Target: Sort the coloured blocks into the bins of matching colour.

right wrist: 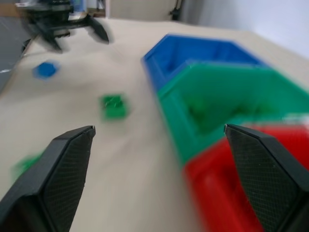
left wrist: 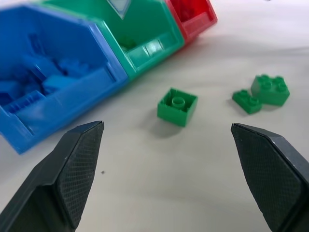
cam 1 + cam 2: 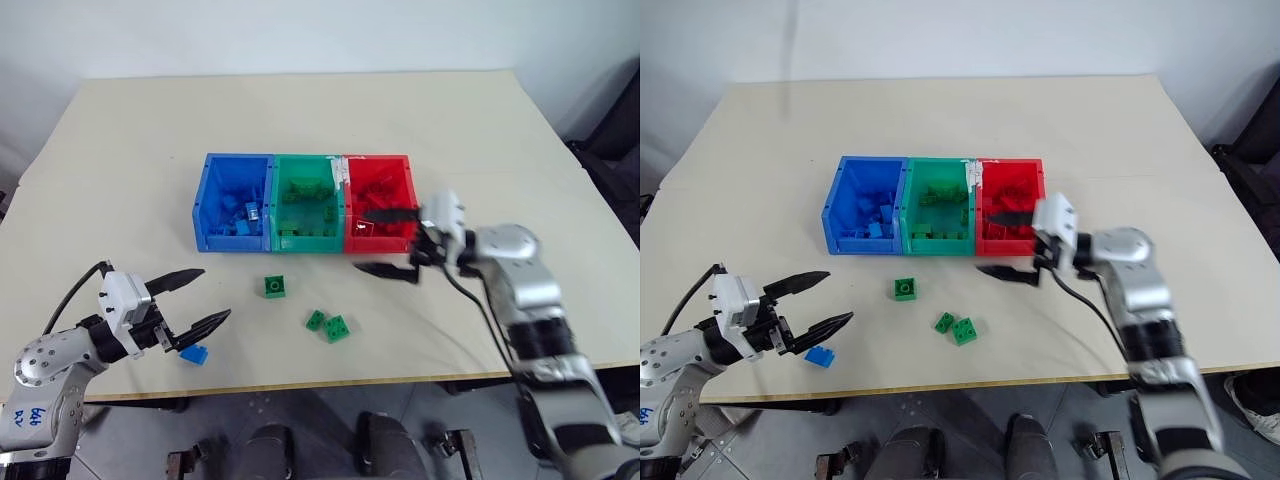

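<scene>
Three joined bins stand mid-table: blue (image 3: 232, 243), green (image 3: 308, 244) and red (image 3: 378, 159), each holding blocks of its own colour. Three green blocks lie loose in front of them: one (image 3: 276, 286) alone, two (image 3: 316, 320) (image 3: 338, 328) close together. A blue block (image 3: 194, 354) lies near the table's front edge. My left gripper (image 3: 213, 294) is open and empty, just beside and above the blue block, pointing toward the green blocks. My right gripper (image 3: 358, 241) is open and empty at the red bin's front wall, one finger over the bin, the other over the table.
The table's front edge (image 3: 330, 380) runs in front of the loose blocks. In the left wrist view the lone green block (image 2: 177, 106) lies ahead between the fingers, with the blue bin's corner (image 2: 63, 92) beside it.
</scene>
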You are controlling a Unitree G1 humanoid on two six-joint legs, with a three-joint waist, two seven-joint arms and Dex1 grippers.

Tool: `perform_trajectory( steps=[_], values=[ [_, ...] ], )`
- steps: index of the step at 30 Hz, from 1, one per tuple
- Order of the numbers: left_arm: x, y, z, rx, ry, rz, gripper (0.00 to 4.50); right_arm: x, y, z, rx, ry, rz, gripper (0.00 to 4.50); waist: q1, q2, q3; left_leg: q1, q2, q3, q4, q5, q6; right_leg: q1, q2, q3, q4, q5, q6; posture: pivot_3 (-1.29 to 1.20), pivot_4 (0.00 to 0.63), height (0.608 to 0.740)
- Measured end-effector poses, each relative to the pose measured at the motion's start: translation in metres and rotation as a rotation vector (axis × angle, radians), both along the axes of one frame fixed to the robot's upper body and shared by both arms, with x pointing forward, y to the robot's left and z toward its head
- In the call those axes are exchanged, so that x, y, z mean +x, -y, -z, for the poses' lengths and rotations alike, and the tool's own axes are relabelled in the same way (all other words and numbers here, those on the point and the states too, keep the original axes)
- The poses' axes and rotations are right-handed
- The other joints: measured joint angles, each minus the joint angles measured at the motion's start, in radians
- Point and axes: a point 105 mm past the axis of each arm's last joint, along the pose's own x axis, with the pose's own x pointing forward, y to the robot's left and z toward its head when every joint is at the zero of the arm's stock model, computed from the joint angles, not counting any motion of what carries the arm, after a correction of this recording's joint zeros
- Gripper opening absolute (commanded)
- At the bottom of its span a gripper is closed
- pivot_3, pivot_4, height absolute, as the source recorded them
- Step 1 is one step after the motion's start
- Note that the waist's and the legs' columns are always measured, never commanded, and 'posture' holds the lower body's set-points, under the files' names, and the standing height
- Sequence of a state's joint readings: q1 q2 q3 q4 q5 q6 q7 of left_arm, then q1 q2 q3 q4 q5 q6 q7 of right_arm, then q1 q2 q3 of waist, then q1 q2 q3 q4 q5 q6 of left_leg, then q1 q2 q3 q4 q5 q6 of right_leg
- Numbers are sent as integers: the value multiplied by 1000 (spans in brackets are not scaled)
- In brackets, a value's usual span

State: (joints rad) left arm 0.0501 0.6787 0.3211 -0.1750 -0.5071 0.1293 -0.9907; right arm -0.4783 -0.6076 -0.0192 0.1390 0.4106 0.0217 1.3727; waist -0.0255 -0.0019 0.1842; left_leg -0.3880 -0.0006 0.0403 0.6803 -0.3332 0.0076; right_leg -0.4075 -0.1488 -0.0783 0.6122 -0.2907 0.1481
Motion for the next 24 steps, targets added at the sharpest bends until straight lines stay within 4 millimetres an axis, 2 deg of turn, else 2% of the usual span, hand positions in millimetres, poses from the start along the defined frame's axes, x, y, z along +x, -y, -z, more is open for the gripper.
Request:
perform_trajectory(
  steps=[3,8,12,15,17,20,24],
  values=[
    [4,16,-4,14,28,87,4500,-24,35,22,-61,-52,61,4461,5,0,0,0,0,3,1,0,0,1,0,0,-1,1,2,0,150,740],
    [17,41,-4,11,75,203,4500,-41,74,33,-100,-62,195,4461,17,0,0,3,0,6,2,0,0,4,0,1,-2,1,2,0,150,740],
    [27,58,-7,-6,77,272,4500,-45,82,32,-111,-50,246,4461,24,0,0,4,1,6,3,0,0,4,0,1,-1,2,3,0,150,740],
    [29,59,-5,14,72,297,4500,-45,74,28,-117,-30,231,4461,23,0,0,4,1,6,3,0,0,4,0,1,-1,2,3,0,150,740],
    [30,56,0,21,64,291,4500,-43,60,29,-129,-60,194,4461,22,0,0,4,1,6,3,0,0,5,0,1,-1,2,3,0,150,740],
    [31,51,3,34,78,286,4500,-44,26,27,-156,-104,74,4461,25,0,0,4,1,4,4,0,0,5,0,1,-1,2,3,0,150,740],
    [18,28,13,64,50,234,4500,-38,-23,23,-238,-159,-86,4461,17,0,0,4,2,-2,3,0,0,4,0,1,-2,2,3,0,150,740]
  ],
)
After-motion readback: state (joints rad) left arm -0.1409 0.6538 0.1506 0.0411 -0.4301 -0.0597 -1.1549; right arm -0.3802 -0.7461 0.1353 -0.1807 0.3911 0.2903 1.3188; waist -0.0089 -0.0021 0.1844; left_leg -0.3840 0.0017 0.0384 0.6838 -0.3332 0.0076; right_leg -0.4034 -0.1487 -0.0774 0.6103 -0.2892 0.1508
